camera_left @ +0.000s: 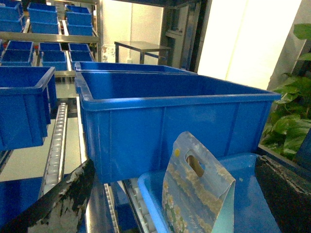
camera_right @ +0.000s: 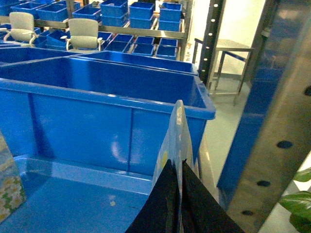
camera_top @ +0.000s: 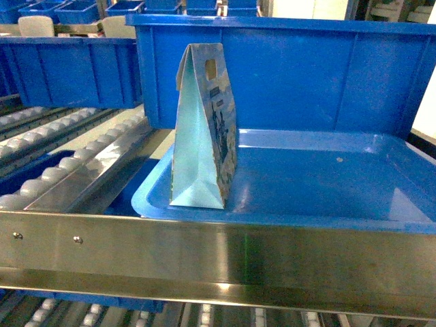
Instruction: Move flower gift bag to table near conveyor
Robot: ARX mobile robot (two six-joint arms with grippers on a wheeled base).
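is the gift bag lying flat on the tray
No, the gift bag stands upright on the shallow blue tray, handle hole at the top.

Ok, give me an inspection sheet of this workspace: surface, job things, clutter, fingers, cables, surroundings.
Surface: shallow blue plastic tray behind a shiny steel rail.
Job's things: pale blue floral paper gift bag upright on the tray; white roller conveyor left; small grey-topped table in the background.
Clutter: large blue plastic bin behind the bag.
Grippers: left gripper fingers wide open; right gripper fingers shut, thin pale edge at their tips.
Cables: nothing seen.
Surroundings: shelved blue bins, two grey chairs, green plant.
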